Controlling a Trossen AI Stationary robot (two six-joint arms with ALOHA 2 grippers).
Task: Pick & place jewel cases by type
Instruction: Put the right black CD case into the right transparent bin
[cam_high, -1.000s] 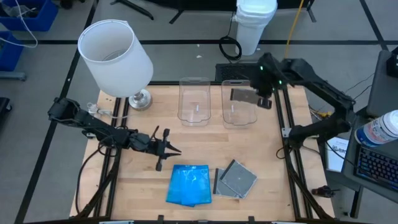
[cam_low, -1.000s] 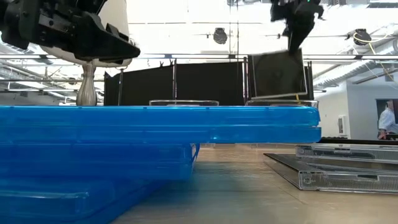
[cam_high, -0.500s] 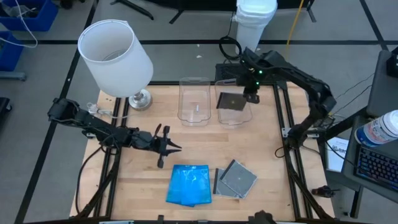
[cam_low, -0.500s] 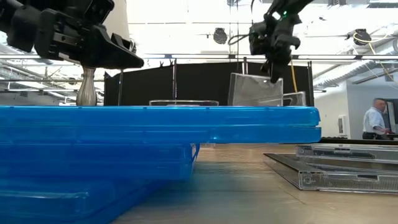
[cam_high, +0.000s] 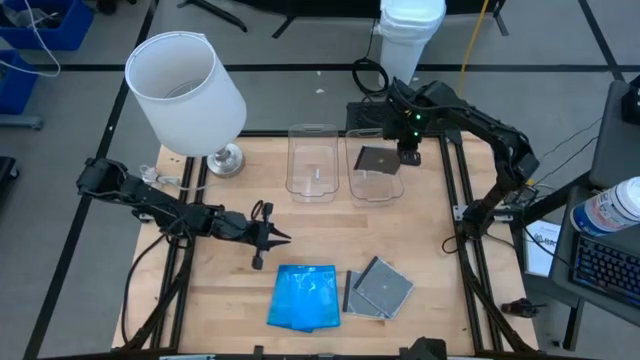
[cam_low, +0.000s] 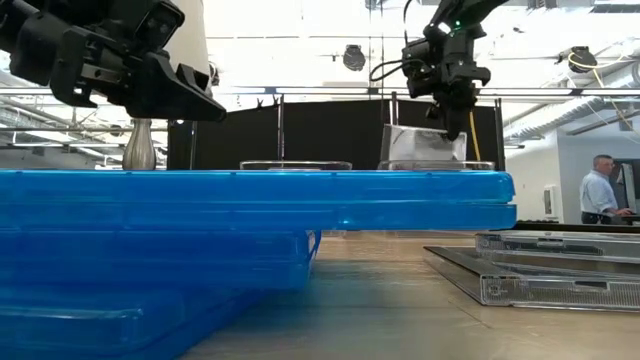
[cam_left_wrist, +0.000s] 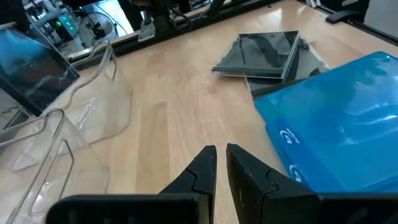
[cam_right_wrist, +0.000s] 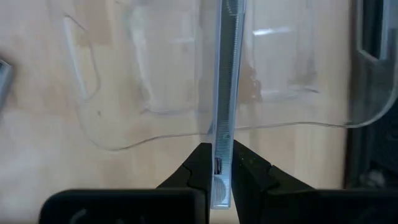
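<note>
right gripper (cam_high: 403, 153) clamped on thin grey clear-plastic jewel case (cam_high: 378, 160), inside right clear bin (cam_high: 377, 189) at desk's far edge | left gripper (cam_high: 268, 238) closed empty, mid-desk | blue cases (cam_high: 304, 297) near edge

Wooden table (cam_high: 230, 290): blue cases (cam_high: 305, 297), grey cases (cam_high: 380, 288), two bins (cam_high: 312, 162), probably lamp (cam_high: 190, 95).

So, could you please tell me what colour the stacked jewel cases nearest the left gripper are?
Bright blue jewel cases, clearest in the high view.
</note>
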